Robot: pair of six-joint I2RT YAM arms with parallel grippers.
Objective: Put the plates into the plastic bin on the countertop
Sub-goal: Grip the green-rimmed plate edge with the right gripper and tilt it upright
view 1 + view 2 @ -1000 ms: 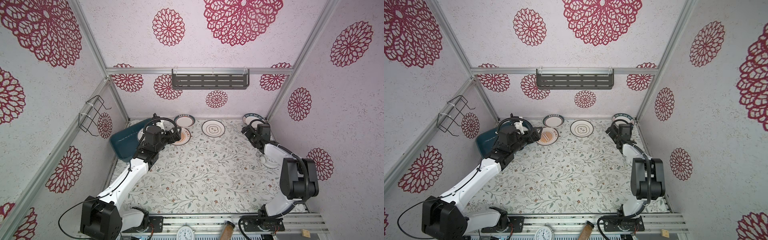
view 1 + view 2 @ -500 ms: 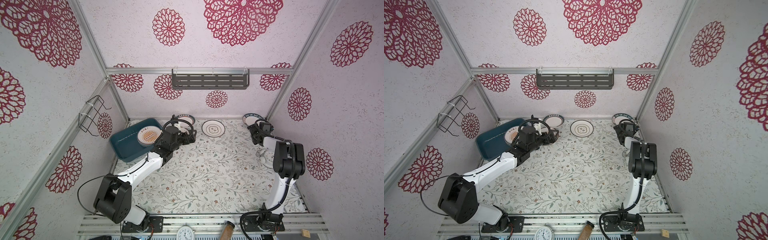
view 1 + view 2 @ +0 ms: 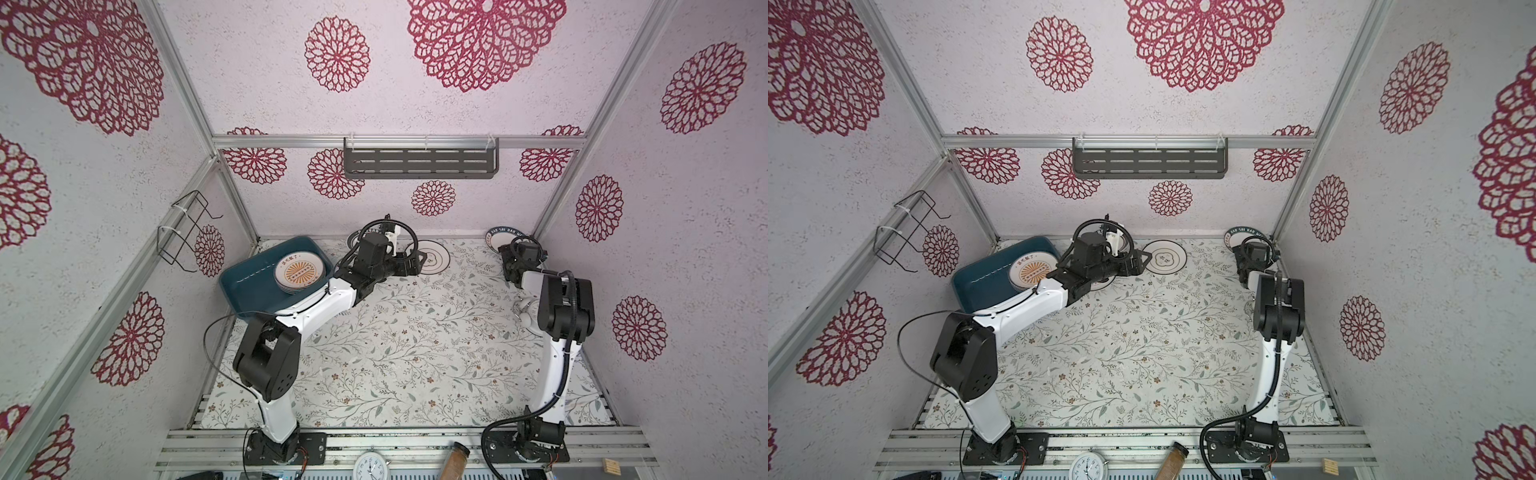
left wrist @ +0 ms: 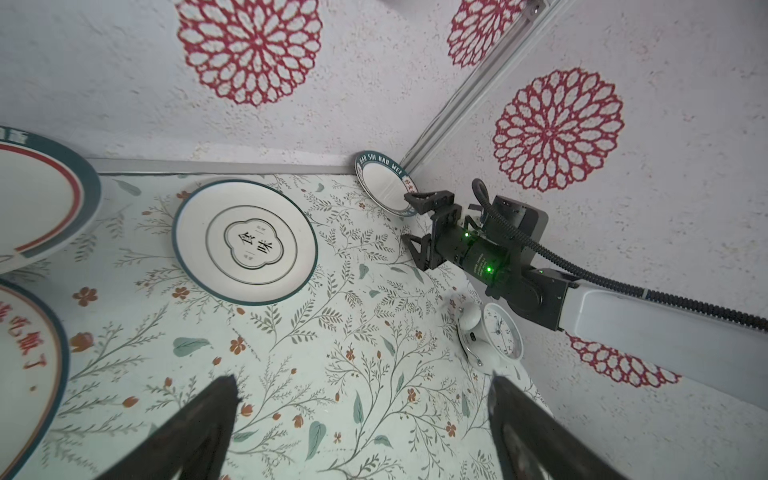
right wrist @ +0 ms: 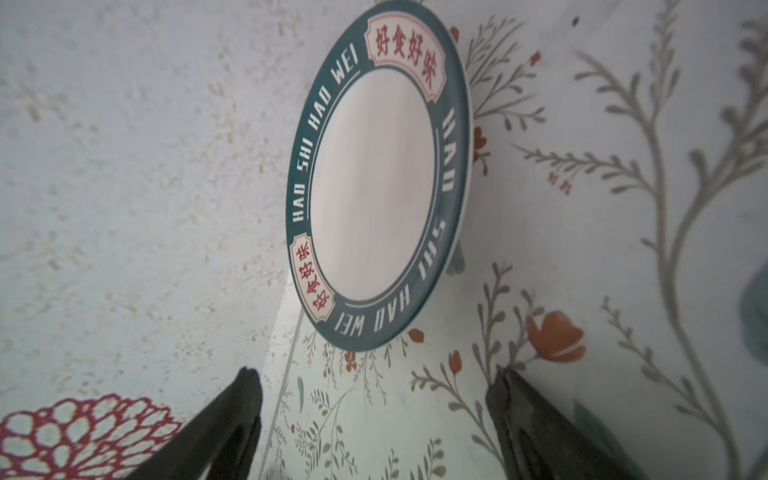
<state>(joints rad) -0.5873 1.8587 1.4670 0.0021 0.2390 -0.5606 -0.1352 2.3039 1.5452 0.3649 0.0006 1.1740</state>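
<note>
At back wall (image 3: 395, 208), left arm (image 3: 324, 303) outstretched, left tool (image 3: 417, 264) spread, right tool (image 4: 409, 218) spread facing plate (image 5: 374, 183)

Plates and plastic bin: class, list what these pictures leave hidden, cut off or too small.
- Stacked plates in the plastic bin: count unclear in both top views; the sunburst plate covers them.
- Red-ringed plate: cut off by the left wrist view's edge; left arm mostly hides it in both top views.
- Corner plate: right gripper covers some rim in the left wrist view.
</note>
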